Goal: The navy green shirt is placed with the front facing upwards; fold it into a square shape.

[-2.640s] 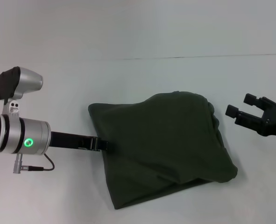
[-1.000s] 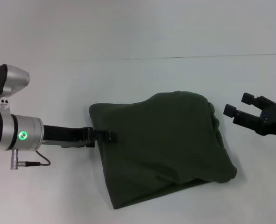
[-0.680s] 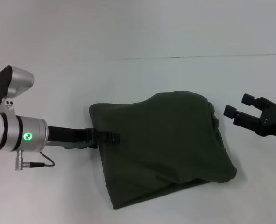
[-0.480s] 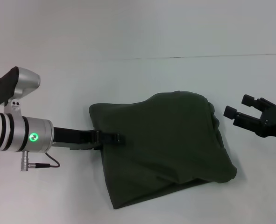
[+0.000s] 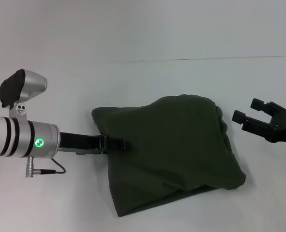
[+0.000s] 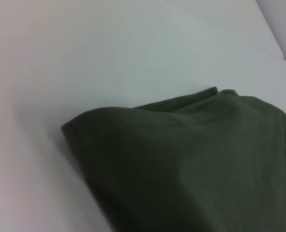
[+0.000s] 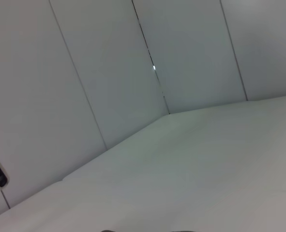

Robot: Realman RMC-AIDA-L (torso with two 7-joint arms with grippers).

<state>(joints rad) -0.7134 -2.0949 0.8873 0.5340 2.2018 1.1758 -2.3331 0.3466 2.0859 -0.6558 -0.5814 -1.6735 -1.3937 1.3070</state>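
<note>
Since 2.6 s back: left gripper (image 5: 118, 144) pushed further in over the left edge of the navy green shirt (image 5: 174, 150); shirt outline and right gripper (image 5: 251, 112) essentially unchanged.

Head view: shirt already folded into a rough, lumpy quadrilateral, plain green side up, lying mid-table (image 5: 143, 82), nearer the front. Left fingers lying flat, spread wide on the cloth; cannot tell whether pinching a layer or just pressing. Right gripper parked just off the shirt's right side, clear of it, jaws spread, nothing held.

Left wrist view: only the shirt (image 6: 191, 159) on the white surface, one rounded folded corner raised, layered edges visible further back. Own fingers not in shot.

Right wrist view: bare wall panels and tabletop, no shirt, only fingertips just showing at the bottom edge.

Handling, judged: soft, light, limp cotton; likely to sag and drag, layers sliding over each other if pulled sideways. Best taken at a folded edge or corner, pinching all layers together, lifted low and laid over. Far-right bulge probably needs flattening to square up.
</note>
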